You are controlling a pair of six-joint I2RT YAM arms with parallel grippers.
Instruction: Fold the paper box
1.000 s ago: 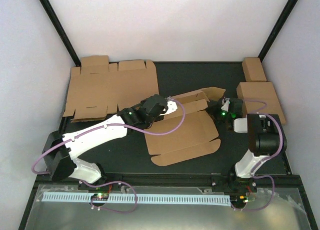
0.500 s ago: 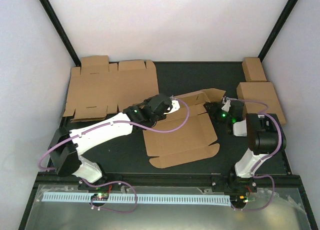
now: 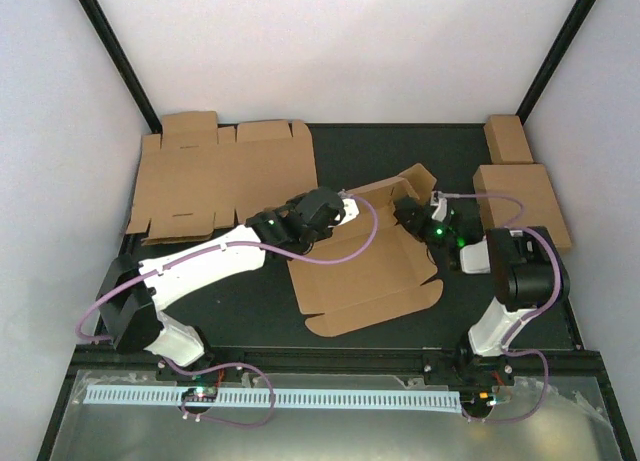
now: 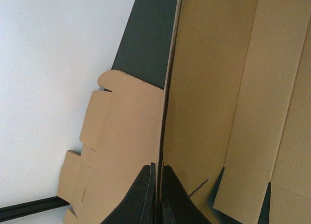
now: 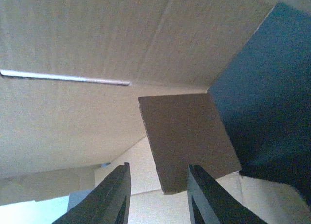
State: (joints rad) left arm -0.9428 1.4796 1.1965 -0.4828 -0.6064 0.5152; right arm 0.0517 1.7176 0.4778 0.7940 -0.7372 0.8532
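Observation:
The paper box (image 3: 365, 266) is a brown die-cut sheet lying mid-table, its rear walls and flaps partly raised. My left gripper (image 3: 335, 209) is at its rear left corner, shut on the thin edge of an upright wall. The left wrist view shows that gripper (image 4: 159, 166) pinching the cardboard edge, with the box panels (image 4: 214, 88) to the right. My right gripper (image 3: 405, 213) is at the rear right flap (image 3: 418, 179). In the right wrist view that gripper (image 5: 158, 173) stands open, and a darker flap (image 5: 187, 136) reaches down into the gap, nearer the right finger.
A second flat die-cut sheet (image 3: 220, 176) lies at the back left, also seen as a sheet (image 4: 121, 136) in the left wrist view. A small oblong brown box (image 3: 508, 138) and a flat squarish box (image 3: 525, 201) sit at the back right. White walls enclose the table.
My right gripper has opened and moved left to the box's rear right flap, which now stands more upright. The left gripper keeps its pinch and has barely shifted.

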